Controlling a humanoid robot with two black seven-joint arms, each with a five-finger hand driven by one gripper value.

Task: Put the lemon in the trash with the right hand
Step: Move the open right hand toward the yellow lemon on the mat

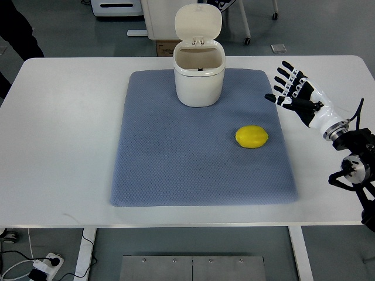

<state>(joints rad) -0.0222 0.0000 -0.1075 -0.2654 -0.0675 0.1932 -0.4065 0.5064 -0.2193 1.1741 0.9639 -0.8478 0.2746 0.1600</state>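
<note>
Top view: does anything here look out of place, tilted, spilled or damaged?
Nothing stands out. The lemon lies intact on the blue mat, the white trash bin stands upright with its lid open, and the right hand is open over the table.

A: Where does the single top view sit?
B: High on the robot's own side, looking steeply down and forward at the white bench.
A: How near?
B: Far enough to take in almost the whole benchtop, plus floor beyond.
</note>
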